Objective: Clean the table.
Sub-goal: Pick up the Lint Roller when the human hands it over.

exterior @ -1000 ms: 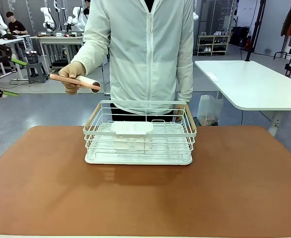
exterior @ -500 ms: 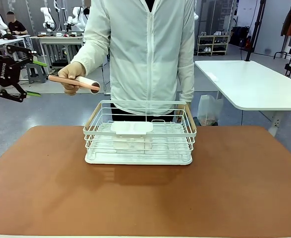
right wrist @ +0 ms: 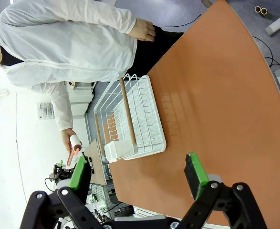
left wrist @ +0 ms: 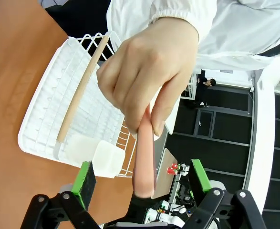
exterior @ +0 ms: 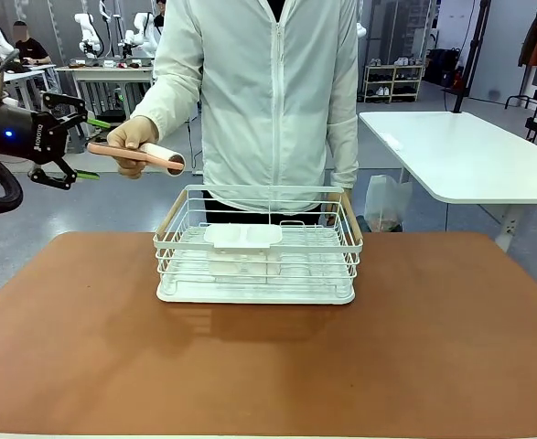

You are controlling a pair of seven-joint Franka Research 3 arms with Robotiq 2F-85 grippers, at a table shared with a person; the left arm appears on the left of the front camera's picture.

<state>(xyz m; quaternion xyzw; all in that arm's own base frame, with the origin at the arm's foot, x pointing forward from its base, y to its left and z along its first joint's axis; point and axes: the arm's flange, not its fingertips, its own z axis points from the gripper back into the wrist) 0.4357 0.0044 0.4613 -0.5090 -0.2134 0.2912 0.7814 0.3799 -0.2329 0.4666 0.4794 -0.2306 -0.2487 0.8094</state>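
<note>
The left gripper (exterior: 87,146) stood wide open, its green pads (left wrist: 86,178) on either side of the free end of a pink handle, apart from it on both sides and gripping nothing. That handle belonged to a lint roller (exterior: 136,154) held in the person's hand (exterior: 131,135), fingers wrapped round its middle. The roller lay nearly level, handle end towards the gripper and white roll end towards the person's body, dipping a little. All this hung in the air beyond the far left corner of the table (exterior: 76,366), higher than anything on it, with open floor below.

The right gripper (right wrist: 137,174) was also spread wide with nothing between its fingers, high over the table and looking down on bare top.

The table filled the lower part of the front view, its long axis running left to right and its far edge towards the person, with both far corners rounded. A white wire dish rack (exterior: 349,240) stood on it at the middle of the far edge, long side parallel to that edge, a wooden bar at each short end. Left, right and on the near side of the rack the top lay bare. A smaller white table (exterior: 469,155) stood well apart past the far right corner
</note>
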